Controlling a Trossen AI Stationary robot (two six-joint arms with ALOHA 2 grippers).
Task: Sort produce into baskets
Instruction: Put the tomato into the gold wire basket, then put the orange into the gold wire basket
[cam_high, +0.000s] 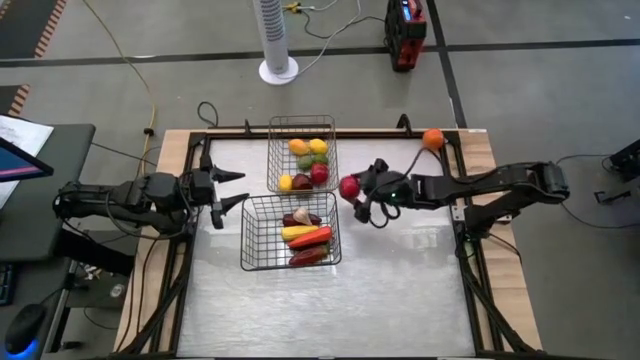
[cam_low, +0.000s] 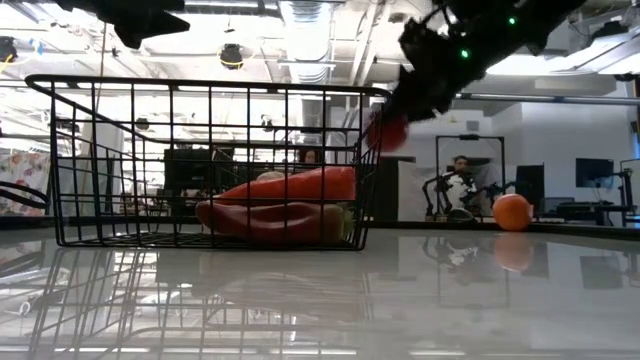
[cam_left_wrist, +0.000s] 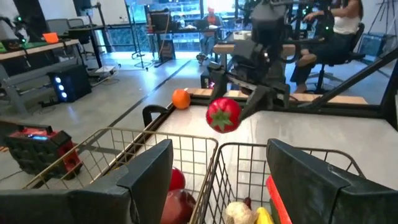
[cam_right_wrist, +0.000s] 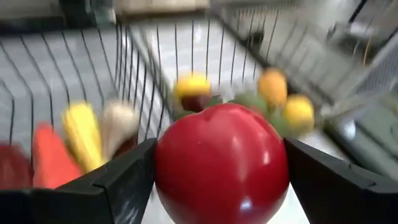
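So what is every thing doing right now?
Red tomato: held between the right hand's fingers, up in the air beside the baskets.
Right hand: shut on the red tomato.
Left hand: open, empty, waiting by the baskets.
Silvery basket: holds round produce.
Darker basket: holds long produce.
Orange: lying loose at the table's edge.

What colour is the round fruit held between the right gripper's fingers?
Red, clearest in the right wrist view.

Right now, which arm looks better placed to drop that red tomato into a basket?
The right. Its end effector already holds the red tomato, lifted just beside the silvery basket of round fruit. The left end effector waits open and empty on the far side.
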